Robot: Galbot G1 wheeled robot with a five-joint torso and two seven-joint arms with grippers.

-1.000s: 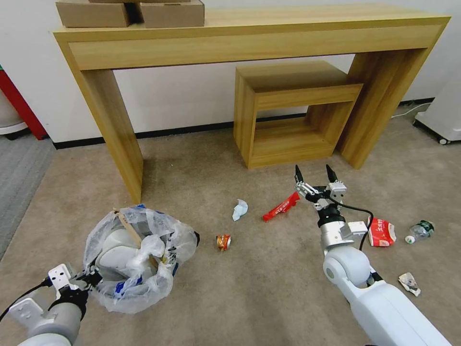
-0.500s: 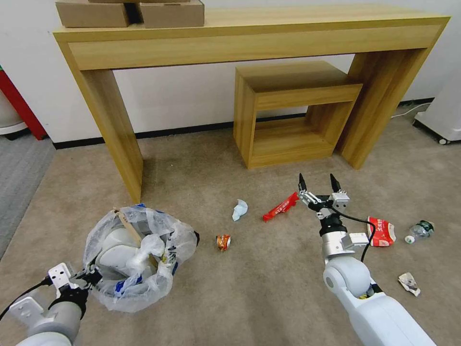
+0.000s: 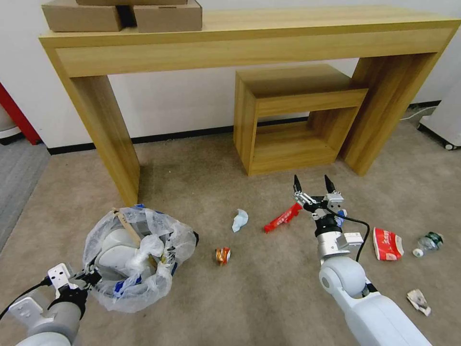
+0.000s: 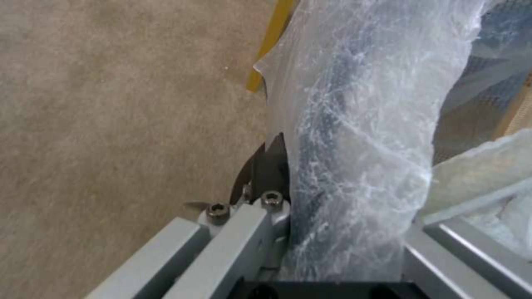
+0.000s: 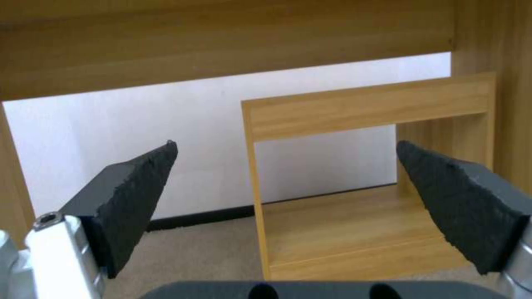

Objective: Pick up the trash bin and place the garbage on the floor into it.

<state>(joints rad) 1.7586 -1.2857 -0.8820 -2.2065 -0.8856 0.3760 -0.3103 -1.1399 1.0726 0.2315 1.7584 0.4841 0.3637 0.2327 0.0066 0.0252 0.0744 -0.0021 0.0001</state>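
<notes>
1. Head view: the trash bin (image 3: 137, 259), lined with a translucent bag, sits lower left on the floor (image 3: 269, 288); the left end effector (image 3: 89, 278) is clenched on its bag rim.
2. Head view: the right end effector (image 3: 312, 185), fingers spread and holding nothing, hovers at centre right, just right of a long red wrapper (image 3: 282, 218). A white tissue (image 3: 239, 219), a small crumpled wrapper (image 3: 223, 255), a red carton (image 3: 387, 243) with unreadable white writing, and a green-label bottle (image 3: 429, 242) lie scattered.
3. Left wrist view: the bag liner (image 4: 360, 137) runs between the fingers (image 4: 266, 174); no writing is legible.
4. Right wrist view: both black pads (image 5: 139, 195) stand apart, facing a wooden bench (image 5: 365, 174).
</notes>
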